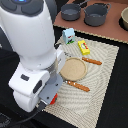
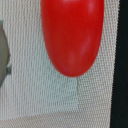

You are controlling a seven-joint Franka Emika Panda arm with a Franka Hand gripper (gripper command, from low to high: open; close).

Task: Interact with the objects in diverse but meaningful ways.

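Observation:
The red tomato fills much of the wrist view, very close, lying on the woven placemat near its edge. In the exterior view only a red sliver of it shows under the arm, at the mat's near corner on the exterior view's left. My gripper is right over it, but the fingers are hidden by the arm's body. The light blue carton and the yellow packet sit at the mat's far side. The white tube is not visible.
A round wooden plate sits mid-mat between a wooden-handled utensil and another. Two grey pots stand on the brown board behind. Dark table borders the mat.

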